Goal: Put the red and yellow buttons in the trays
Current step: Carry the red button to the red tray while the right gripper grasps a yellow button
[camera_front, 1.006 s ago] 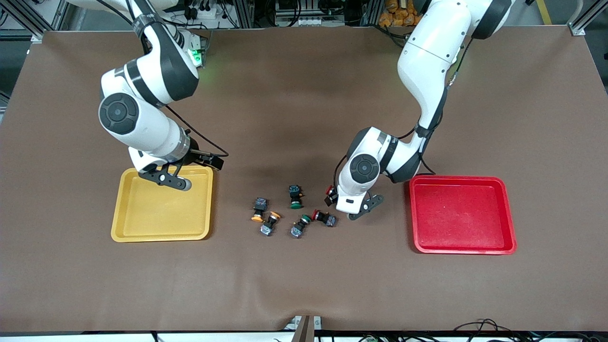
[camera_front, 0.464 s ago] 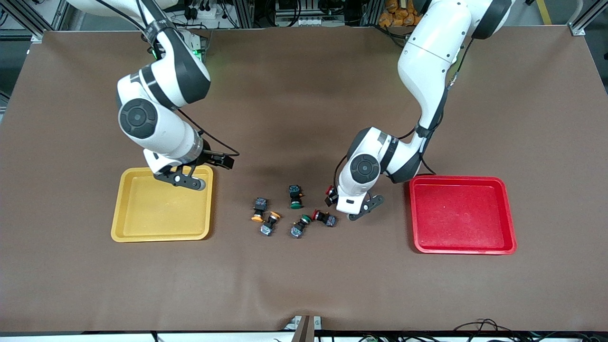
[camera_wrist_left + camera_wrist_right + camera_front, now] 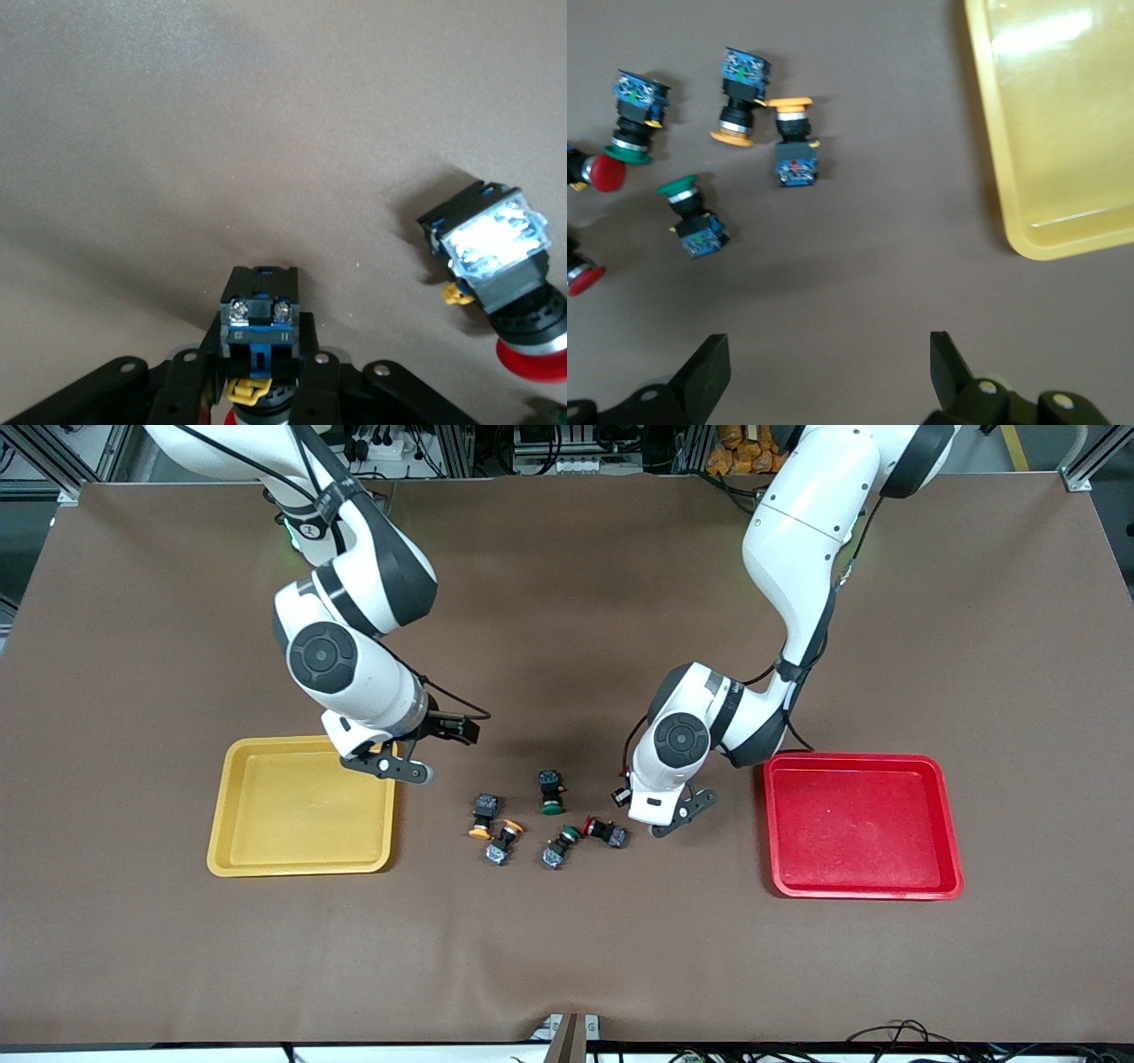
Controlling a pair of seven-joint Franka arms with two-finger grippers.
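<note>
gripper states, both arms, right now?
Left gripper: closed on a red button.
Right gripper: open, empty, near the yellow tray.

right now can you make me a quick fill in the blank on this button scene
1. The left gripper is shut on a button with a ____ cap.
2. The right gripper, its fingers open, hangs over the table beside the ____ tray.
3. The red tray holds ____ buttons.
4. Of the loose buttons on the table, ____ have green caps.

Missing words: red; yellow; no; two
</note>
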